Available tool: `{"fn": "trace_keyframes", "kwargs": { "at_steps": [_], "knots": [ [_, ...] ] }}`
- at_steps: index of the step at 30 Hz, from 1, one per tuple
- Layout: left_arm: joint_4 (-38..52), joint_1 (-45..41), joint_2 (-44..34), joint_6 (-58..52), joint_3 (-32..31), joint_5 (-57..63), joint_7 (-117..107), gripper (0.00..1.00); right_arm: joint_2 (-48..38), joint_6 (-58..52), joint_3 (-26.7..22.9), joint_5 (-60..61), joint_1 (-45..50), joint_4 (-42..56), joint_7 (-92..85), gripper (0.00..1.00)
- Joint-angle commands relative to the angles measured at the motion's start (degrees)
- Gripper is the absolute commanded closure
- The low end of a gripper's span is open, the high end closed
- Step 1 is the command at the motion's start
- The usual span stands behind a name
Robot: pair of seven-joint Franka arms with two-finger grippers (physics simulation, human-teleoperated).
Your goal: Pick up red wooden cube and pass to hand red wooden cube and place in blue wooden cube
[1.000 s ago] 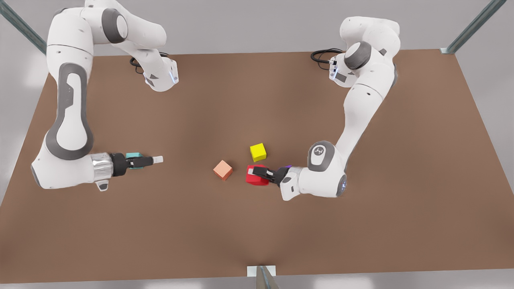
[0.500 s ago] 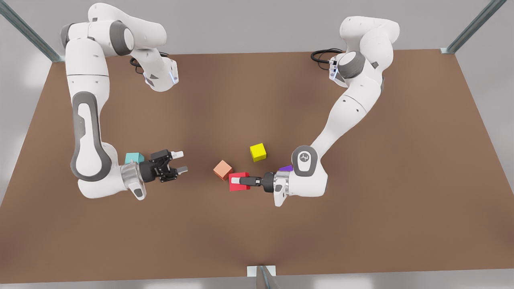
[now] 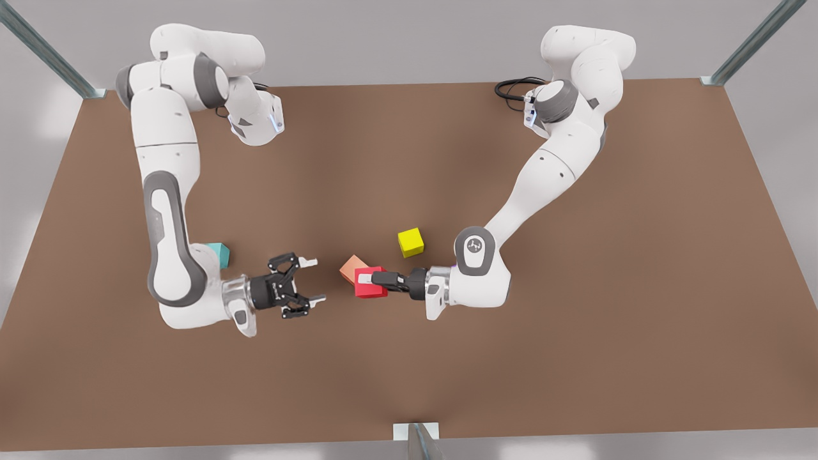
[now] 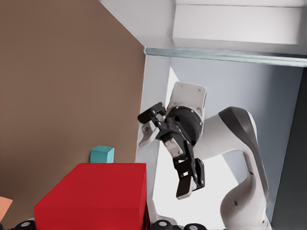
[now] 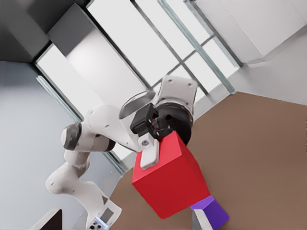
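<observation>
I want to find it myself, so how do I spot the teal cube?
On the brown table, find the arm on the front view's left, whose right gripper hangs open. The teal cube peeks out beside that arm's elbow. It sits alone, while the yellow cube, salmon cube and red cube bunch mid-table, the red one in the left gripper.

The brown table (image 3: 396,160) carries four small cubes; the yellow cube (image 3: 410,242) sits near the middle; the salmon-orange cube (image 3: 350,268) lies near it, toward the front view's left; the blue wooden cube (image 3: 219,253) rests well apart at the front view's left, partly hidden by an arm; the purple cube (image 5: 211,211) rests on the same brown top
</observation>
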Motion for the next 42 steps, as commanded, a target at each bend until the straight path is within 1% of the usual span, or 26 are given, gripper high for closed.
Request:
{"fn": "trace_keyframes", "kwargs": {
  "at_steps": [1,8,15,29,42],
  "knots": [
    [0.0,0.0,-0.1,-0.4,0.0,-1.9,11.8,0.6,0.7,0.8,0.0,1.7,0.2,1.2,-23.8,0.0],
    [0.0,0.0,-0.1,-0.5,0.0,-1.9,11.8,0.6,2.9,4.1,0.1,3.4,1.2,4.4,-21.6,0.0],
    [0.0,0.0,-0.1,-0.4,0.0,-2.0,11.8,0.6,3.9,6.6,0.2,5.7,2.9,4.6,-20.4,0.0],
    [0.0,0.1,-0.1,-0.4,0.0,-2.0,11.8,0.6,3.3,7.3,0.2,5.7,5.3,0.5,-20.8,0.0],
    [0.0,0.1,0.2,-0.3,0.0,-2.6,11.8,0.6,3.4,7.3,0.5,6.9,7.4,-0.1,-20.9,0.0]
  ]
}}
